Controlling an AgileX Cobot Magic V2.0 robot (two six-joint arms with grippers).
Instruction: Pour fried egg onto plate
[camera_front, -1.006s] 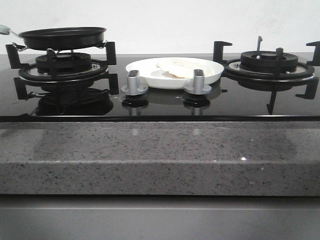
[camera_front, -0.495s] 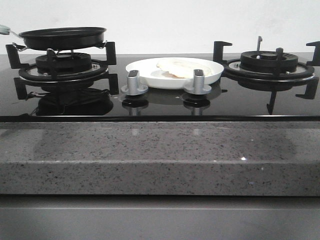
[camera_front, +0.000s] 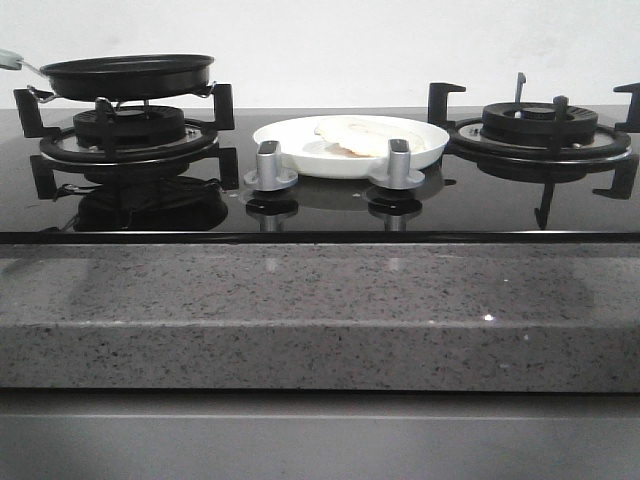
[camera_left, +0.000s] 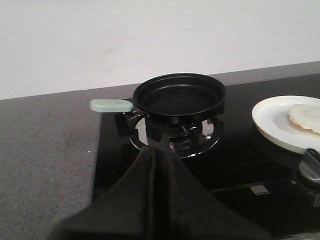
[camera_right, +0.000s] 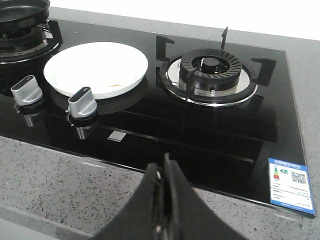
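Scene unchanged: fried egg still on plate; left fingers together, right fingers together, empty.

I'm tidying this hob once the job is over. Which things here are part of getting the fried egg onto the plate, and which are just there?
Part of the job:
- fried egg, lying on the plate
- plate, between the burners
- black frying pan, empty, on the left burner

Just there:
- right burner, bare
- two silver knobs
- energy label sticker

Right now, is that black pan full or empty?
Empty: the frying pan shows a bare black bottom, and the fried egg lies on the plate.
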